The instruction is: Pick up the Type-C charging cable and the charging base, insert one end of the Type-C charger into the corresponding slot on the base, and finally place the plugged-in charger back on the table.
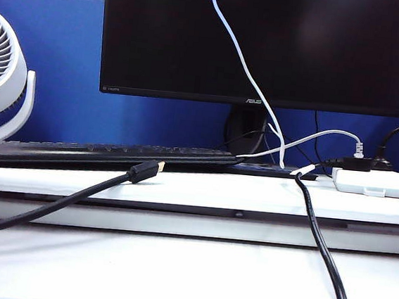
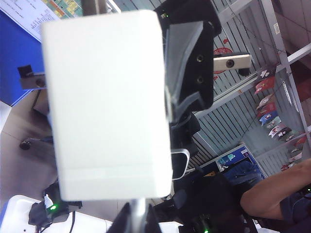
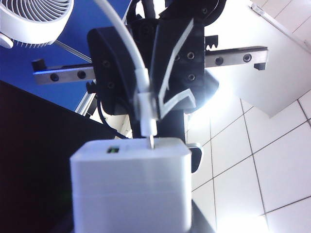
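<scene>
Surface: white flat table [image 1: 173, 274] with long raised white shelf [image 1: 202, 190].
On shelf: black keyboard [image 1: 100, 154], wide white box [image 1: 373, 182]; neither pincer visibly near either.
On table: thick black cable [image 1: 326, 264], possibly resting.

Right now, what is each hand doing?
Left hand: shut on the Type-C charging cable's plug.
Right hand: grips the charging base, the plug's tip at its slot.

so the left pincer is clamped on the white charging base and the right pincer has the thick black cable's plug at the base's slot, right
Not quite. The right pincer is clamped on the charging base, and the left pincer holds the white Type-C charging cable, not the black one. The right wrist view shows its white plug tip at the base's slot.
</scene>
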`<state>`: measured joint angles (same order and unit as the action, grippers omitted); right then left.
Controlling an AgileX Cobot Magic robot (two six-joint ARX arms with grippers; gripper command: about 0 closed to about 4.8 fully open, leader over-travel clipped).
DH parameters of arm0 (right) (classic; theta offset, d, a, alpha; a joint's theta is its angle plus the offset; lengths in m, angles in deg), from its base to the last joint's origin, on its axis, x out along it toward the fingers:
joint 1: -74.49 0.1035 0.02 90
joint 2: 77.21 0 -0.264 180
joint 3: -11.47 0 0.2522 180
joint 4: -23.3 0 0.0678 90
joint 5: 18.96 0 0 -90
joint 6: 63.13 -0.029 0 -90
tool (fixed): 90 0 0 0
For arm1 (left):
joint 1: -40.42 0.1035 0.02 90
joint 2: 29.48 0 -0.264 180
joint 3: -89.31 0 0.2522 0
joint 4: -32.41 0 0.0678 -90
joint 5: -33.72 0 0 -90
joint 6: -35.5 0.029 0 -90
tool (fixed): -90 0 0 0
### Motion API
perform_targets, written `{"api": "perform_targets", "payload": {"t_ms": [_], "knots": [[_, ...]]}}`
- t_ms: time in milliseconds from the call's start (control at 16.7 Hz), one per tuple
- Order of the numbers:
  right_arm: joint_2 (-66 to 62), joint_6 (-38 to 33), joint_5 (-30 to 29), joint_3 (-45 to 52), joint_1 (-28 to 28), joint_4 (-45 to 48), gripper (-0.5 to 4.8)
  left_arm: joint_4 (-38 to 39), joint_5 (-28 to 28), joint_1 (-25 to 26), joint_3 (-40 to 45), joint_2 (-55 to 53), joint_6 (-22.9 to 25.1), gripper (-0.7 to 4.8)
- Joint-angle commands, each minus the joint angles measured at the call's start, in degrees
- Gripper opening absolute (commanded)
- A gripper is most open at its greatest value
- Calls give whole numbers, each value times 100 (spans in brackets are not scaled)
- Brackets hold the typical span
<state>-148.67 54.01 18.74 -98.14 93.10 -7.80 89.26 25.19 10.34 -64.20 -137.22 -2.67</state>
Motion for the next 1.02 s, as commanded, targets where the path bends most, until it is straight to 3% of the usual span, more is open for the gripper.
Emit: {"api": "perform_targets", "payload": {"t_ms": [60, 1020], "knots": [[39, 177, -376, -9, 83, -166, -1, -254, -328, 4, -17, 2, -2, -6], [37, 177, -151, -7, 308, -337, -1, -295, -756, 4, -17, -4, -116, -6]]}}
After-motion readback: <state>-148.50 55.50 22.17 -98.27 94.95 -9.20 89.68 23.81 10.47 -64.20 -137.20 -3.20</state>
